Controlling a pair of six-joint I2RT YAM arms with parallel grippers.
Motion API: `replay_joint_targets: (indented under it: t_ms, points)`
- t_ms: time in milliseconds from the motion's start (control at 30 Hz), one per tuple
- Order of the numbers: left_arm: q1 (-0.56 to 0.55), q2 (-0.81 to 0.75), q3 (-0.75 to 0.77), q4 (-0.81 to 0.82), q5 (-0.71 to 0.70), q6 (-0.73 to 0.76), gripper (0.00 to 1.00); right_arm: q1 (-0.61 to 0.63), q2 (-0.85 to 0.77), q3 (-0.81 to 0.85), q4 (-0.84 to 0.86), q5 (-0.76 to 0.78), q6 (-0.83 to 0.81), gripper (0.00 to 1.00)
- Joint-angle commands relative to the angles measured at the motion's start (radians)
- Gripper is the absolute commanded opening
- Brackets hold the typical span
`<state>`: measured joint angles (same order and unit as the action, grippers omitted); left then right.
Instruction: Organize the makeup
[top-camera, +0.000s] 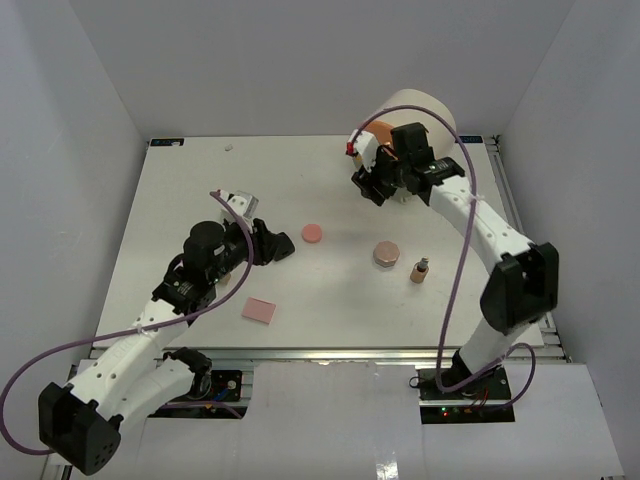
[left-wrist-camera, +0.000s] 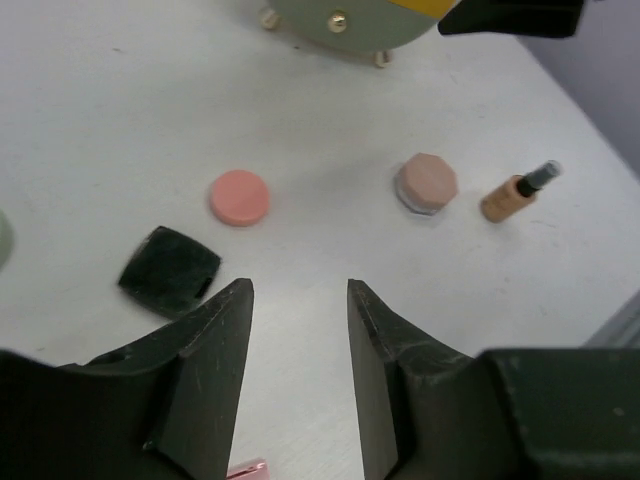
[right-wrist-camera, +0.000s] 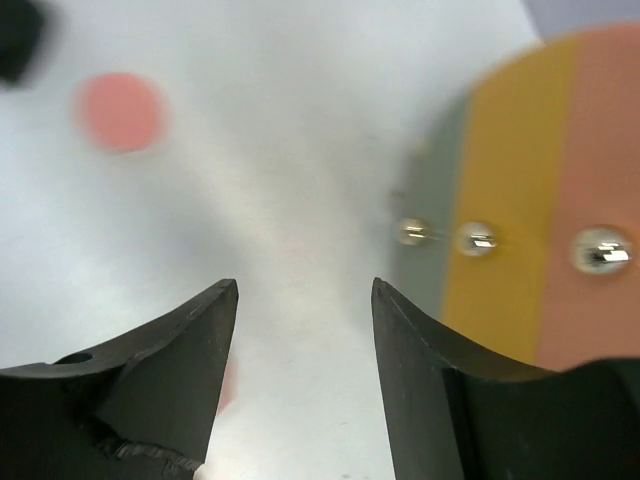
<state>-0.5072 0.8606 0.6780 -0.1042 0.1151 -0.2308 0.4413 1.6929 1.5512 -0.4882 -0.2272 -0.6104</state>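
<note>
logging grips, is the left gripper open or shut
Open. The left gripper jaws stand apart with only bare table between them; nothing is held.

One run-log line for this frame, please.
left gripper open, empty | right gripper open, near drawer cylinder | pink compact on table

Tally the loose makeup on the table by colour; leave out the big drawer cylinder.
Pink: 2, the round compact and the flat square
Rose-beige: 1, the octagonal compact
Tan: 2, the black-capped tube and the item under the left arm
Black: 1, the case
Grey-green: 1, the round item
Total: 7
Not counted: a pale speck near the far edge, too small to tell.
</note>
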Motion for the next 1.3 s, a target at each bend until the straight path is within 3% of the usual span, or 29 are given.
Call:
replay_joint_targets:
  t_ms: [0, 100, 133, 167, 200, 233, 300, 400, 633, 833, 1267]
  points:
    - [0.002, 0.079, -0.011, 0.167, 0.232, -0.071, 0.58, -0.050, -0.325, -0.191, -0.075, -0.601, -0.047, 0.60]
    - [0.000, 0.243, -0.006, 0.367, 0.356, -0.235, 0.63, -0.231, -0.471, -0.456, 0.041, -0.804, 0.146, 0.48]
    - [-0.002, 0.307, 0.002, 0.445, 0.381, -0.293, 0.65, -0.306, -0.529, -0.555, 0.159, -0.894, 0.243, 0.39]
    - [-0.007, 0.373, 0.023, 0.534, 0.392, -0.338, 0.65, -0.386, -0.593, -0.661, 0.383, -0.979, 0.380, 0.29]
    - [-0.016, 0.462, 0.058, 0.598, 0.404, -0.389, 0.65, -0.502, -0.687, -0.801, 0.626, -1.002, 0.576, 0.24]
    - [-0.039, 0.506, 0.116, 0.614, 0.386, -0.403, 0.66, -0.593, -0.773, -0.883, 0.708, -0.994, 0.650, 0.22]
    - [-0.083, 0.641, 0.244, 0.618, 0.343, -0.407, 0.67, -0.714, -0.882, -0.942, 0.808, -0.947, 0.768, 0.20]
    - [-0.127, 0.900, 0.502, 0.615, 0.296, -0.415, 0.67, -0.803, -0.964, -0.959, 0.818, -0.896, 0.828, 0.21]
    - [-0.160, 1.241, 0.895, 0.576, 0.136, -0.489, 0.68, -0.831, -0.922, -0.962, 0.803, -0.860, 0.835, 0.21]
    - [-0.160, 1.391, 1.099, 0.530, 0.065, -0.548, 0.67, -0.834, -0.927, -0.961, 0.796, -0.868, 0.818, 0.22]
    - [-0.161, 1.454, 1.205, 0.377, -0.096, -0.557, 0.62, -0.834, -0.937, -0.959, 0.797, -0.862, 0.822, 0.22]
